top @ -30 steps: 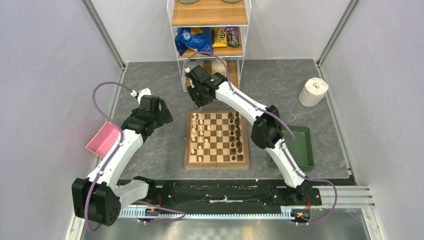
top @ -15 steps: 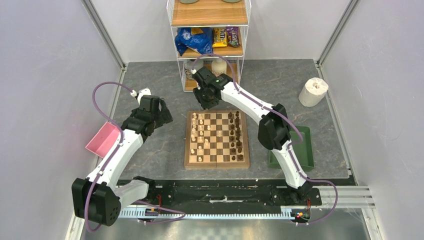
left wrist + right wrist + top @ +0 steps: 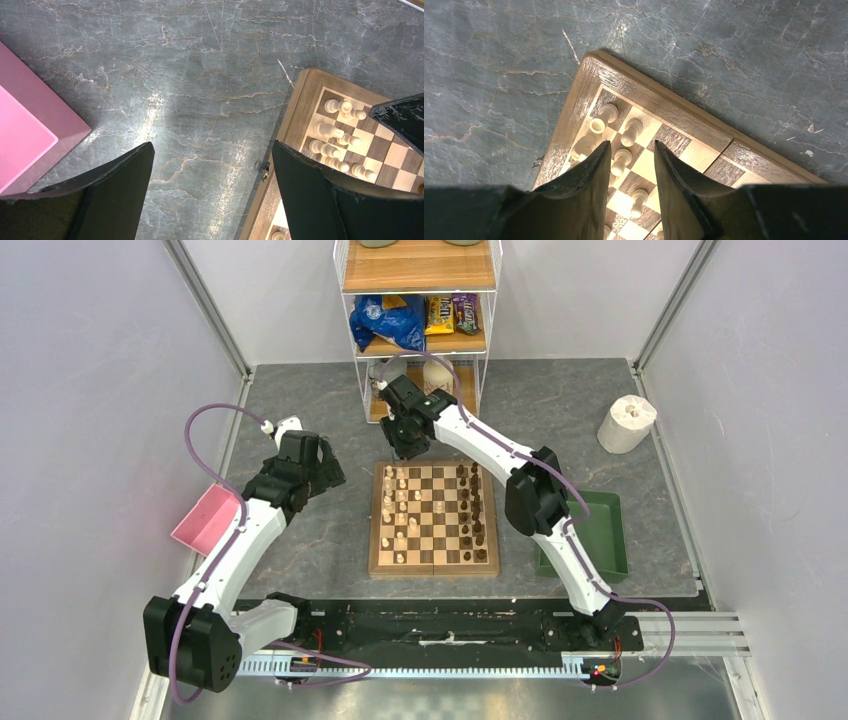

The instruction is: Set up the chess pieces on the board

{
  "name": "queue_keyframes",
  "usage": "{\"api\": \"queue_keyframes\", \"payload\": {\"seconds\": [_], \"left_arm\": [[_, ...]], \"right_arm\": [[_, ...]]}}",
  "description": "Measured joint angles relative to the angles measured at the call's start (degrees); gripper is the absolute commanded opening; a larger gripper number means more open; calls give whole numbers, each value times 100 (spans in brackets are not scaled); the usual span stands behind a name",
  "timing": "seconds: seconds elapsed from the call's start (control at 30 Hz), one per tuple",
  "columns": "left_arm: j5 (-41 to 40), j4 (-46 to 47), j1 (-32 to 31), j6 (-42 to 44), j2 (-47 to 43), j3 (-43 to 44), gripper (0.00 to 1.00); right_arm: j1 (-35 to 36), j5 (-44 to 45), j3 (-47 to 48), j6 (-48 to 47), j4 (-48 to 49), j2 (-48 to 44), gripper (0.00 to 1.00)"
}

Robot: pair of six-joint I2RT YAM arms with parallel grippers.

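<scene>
Table (image 3: 300,530) carries the board (image 3: 434,568) at its middle; pale pieces (image 3: 400,515) stand in two columns along its left side and dark pieces (image 3: 475,510) along its right, so the set-up looks almost done; right gripper (image 3: 632,145) hangs over the far left corner, jaws a narrow gap apart and holding nothing, one pale piece (image 3: 621,161) showing on the board below the gap; within the last second it swung slightly right and came back while no piece shifted, which suggests a touch-up being lined up; left gripper (image 3: 212,147) waits wide open and empty over the table left of the board.
</scene>
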Motion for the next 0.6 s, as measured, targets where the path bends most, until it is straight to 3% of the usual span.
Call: {"api": "queue_keyframes", "payload": {"seconds": [0.6], "left_arm": [[0,-15,0,0,0,0,95]], "right_arm": [[59,-98,190,0,-50,293,36]]}}
